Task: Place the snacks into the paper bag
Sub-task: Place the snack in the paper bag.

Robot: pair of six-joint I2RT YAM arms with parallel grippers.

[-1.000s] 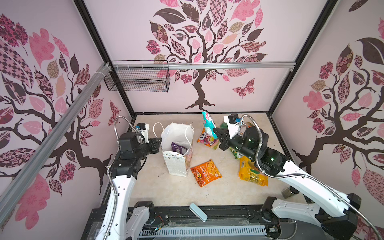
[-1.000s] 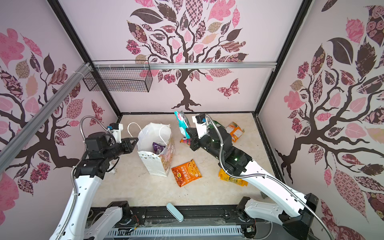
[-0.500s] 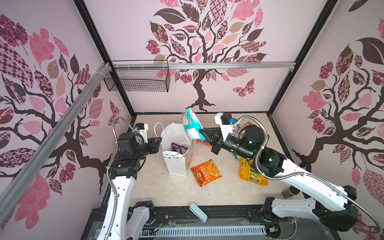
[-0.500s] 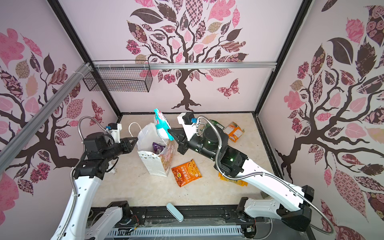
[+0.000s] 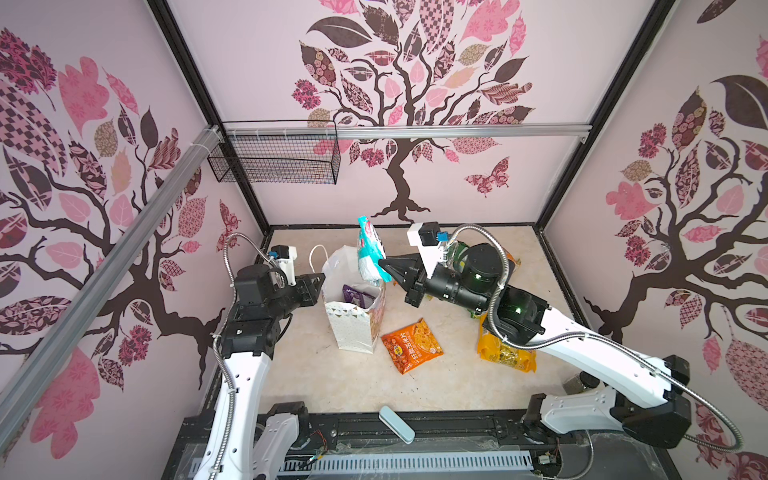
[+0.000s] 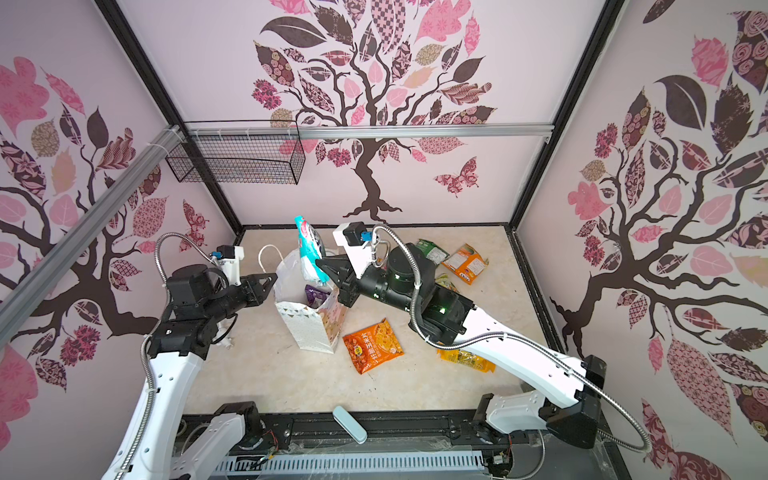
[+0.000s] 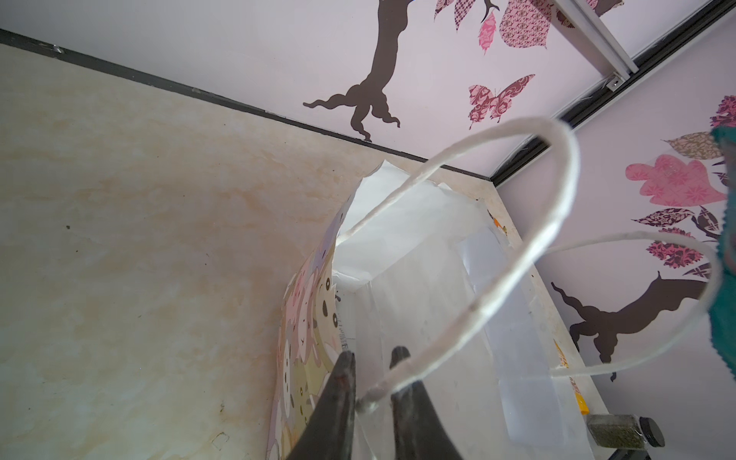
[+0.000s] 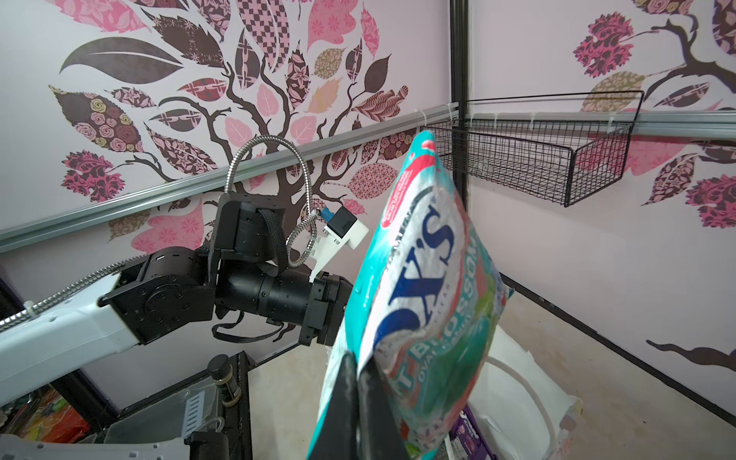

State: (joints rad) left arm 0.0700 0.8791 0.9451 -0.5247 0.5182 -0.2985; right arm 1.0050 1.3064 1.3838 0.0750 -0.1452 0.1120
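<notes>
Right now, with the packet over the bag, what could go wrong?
The right gripper pinches the teal packet by one edge; released, it may catch a cord handle or the rim of the paper bag and fall outside. The left gripper, jaws slightly apart at that rim, may not steady the bag.

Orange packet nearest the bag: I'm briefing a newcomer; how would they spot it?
Find the upright white paper bag mid-table. The orange packet lies flat beside its base, toward the right arm. The other orange packet sits far back near the wall.
</notes>
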